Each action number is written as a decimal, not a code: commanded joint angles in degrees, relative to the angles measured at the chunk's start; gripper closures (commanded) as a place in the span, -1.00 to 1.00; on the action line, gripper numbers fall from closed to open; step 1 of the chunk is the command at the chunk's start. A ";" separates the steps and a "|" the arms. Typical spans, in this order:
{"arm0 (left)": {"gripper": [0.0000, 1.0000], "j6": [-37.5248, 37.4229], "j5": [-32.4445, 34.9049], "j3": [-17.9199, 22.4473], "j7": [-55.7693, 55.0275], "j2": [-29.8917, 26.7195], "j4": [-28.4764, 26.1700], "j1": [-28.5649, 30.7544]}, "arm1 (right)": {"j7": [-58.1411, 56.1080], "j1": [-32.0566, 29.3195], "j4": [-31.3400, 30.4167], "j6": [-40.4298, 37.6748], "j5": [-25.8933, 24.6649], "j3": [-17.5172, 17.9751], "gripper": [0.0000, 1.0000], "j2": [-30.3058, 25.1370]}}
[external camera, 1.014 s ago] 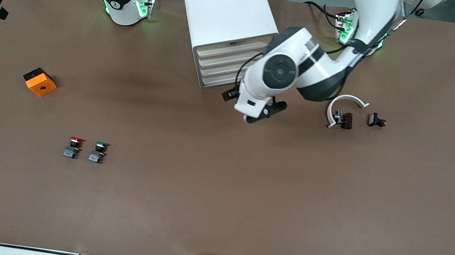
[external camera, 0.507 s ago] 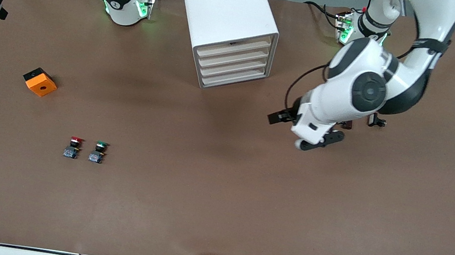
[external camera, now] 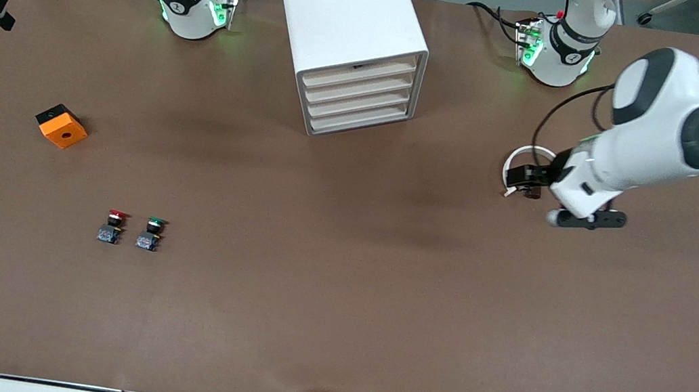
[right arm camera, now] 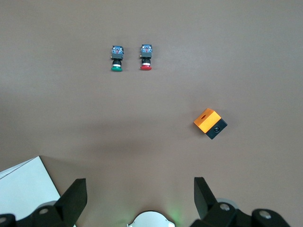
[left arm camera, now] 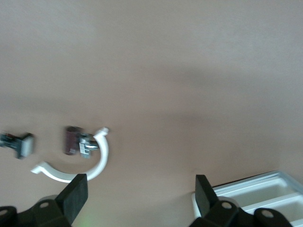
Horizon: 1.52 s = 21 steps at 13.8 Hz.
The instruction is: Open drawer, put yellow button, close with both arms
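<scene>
The white cabinet stands between the two arm bases. Its uppermost drawer sits flush with the three below it. The yellow button is not in view. My left gripper is open and empty, in the air over the table beside a white ring. In the left wrist view the left gripper has its jaws wide apart, with the ring and a corner of the cabinet past them. My right gripper is open and empty, up near its arm's base, at the left edge of the front view.
A red-capped button and a green-capped button stand side by side toward the right arm's end. An orange block lies farther from the front camera than them. A small dark part lies by the ring.
The left arm has swung away from in front of the cabinet toward its own end of the table and now hangs by the white ring. The right arm has not moved.
</scene>
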 commanded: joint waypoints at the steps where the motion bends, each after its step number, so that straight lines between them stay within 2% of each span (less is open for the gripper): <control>1: -1.00 -0.76 1.97 -0.54 6.26 -3.13 -1.27 5.00 | -0.16 0.21 -0.32 -0.29 -1.06 0.18 -1.00 -0.81; 5: -1.00 -0.85 7.33 -0.54 8.30 -5.33 0.21 8.97 | -0.16 0.21 -0.32 -0.29 -1.15 0.18 -1.00 -0.81; 12: -1.00 -0.85 7.86 -0.54 11.81 -5.25 6.54 12.58 | -0.16 0.21 -0.23 -0.29 -1.15 0.18 -1.00 -0.81; 17: -1.00 -0.68 8.48 0.25 12.16 -4.90 7.78 10.92 | -0.16 0.22 -0.23 -0.29 -1.15 0.18 -1.00 -0.81; 21: -1.00 -0.68 8.92 10.43 12.16 -4.90 7.87 0.92 | -0.16 0.21 -0.23 -0.29 -1.15 0.18 -1.00 -0.81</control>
